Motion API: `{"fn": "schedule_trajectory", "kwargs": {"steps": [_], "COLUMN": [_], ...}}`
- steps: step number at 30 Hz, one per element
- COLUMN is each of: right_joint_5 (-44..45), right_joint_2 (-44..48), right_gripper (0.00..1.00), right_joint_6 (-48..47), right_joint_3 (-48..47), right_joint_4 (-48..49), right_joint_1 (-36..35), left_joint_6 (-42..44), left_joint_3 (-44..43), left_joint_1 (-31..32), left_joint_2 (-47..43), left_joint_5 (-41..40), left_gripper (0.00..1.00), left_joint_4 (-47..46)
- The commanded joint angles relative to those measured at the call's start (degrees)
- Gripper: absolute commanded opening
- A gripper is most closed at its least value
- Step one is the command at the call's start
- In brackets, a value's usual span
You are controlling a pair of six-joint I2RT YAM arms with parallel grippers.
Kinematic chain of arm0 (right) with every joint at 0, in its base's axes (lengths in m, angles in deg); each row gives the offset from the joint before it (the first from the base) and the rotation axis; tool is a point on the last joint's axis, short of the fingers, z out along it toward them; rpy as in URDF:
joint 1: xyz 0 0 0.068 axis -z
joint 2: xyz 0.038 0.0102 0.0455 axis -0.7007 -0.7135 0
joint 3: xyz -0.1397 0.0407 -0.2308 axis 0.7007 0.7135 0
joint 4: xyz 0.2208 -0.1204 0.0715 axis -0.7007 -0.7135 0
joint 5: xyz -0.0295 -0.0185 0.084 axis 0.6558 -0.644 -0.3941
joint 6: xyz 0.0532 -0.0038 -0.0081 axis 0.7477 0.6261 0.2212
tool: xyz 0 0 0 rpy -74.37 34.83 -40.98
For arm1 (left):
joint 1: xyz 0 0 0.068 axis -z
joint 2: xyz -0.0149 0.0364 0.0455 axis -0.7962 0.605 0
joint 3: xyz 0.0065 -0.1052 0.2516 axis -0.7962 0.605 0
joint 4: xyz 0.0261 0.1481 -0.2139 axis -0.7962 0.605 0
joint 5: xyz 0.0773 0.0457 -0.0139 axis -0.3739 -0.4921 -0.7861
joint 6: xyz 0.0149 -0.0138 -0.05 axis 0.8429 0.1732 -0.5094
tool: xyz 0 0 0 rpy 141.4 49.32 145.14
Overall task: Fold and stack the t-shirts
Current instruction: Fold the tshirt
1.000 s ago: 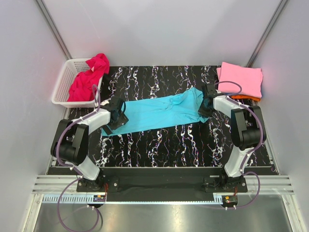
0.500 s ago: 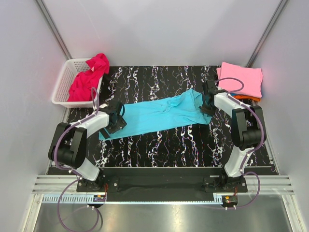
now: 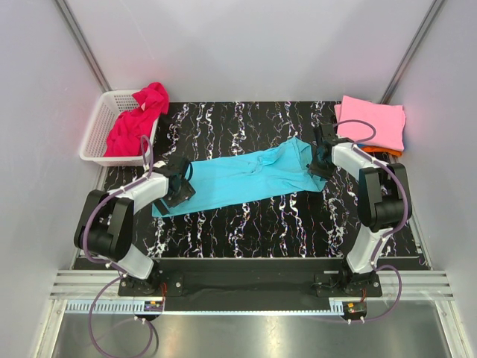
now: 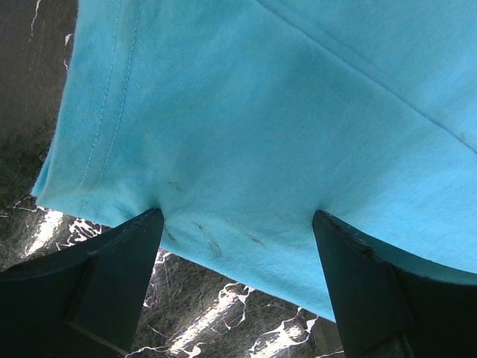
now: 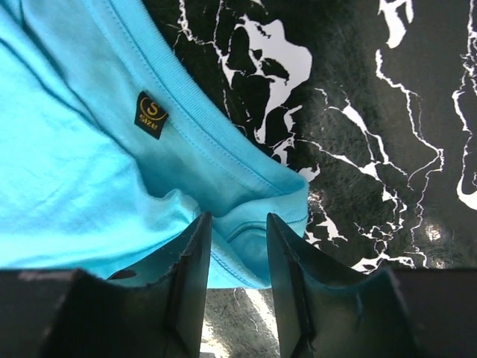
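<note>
I see turquoise t-shirt (image 3: 246, 175) laid flat left-to-right mid table (image 3: 246, 224), my left gripper (image 3: 179, 184) jaws wide over its left hem, right gripper (image 3: 320, 158) jaws narrow but apart at collar end, magenta t-shirt (image 3: 134, 119) in basket (image 3: 95, 130) far left, pink t-shirt (image 3: 373, 123) folded far right

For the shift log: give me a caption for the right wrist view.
Right gripper, jaws parted, at the collar of the turquoise t-shirt; size tag visible, black marbled table beyond.
</note>
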Motion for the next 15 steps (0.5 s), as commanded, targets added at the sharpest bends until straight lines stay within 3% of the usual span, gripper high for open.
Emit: {"fn": "schedule_trajectory", "kwargs": {"steps": [1, 15], "right_joint_5": [-2.30, -4.41], "right_joint_2": [3.08, 7.47], "right_gripper": [0.43, 0.34], "right_joint_6": [-1.25, -1.25], "right_joint_3": [-1.07, 3.41], "right_joint_4": [-0.25, 2.56], "right_joint_1": [0.20, 0.03], "left_joint_6": [-0.98, -1.16], "left_joint_3": [1.53, 0.92], "left_joint_1": [0.54, 1.50], "left_joint_2": [0.97, 2.55], "left_joint_5": [0.99, 1.08], "left_gripper": [0.91, 0.91], "left_joint_4": [3.49, 3.49]}}
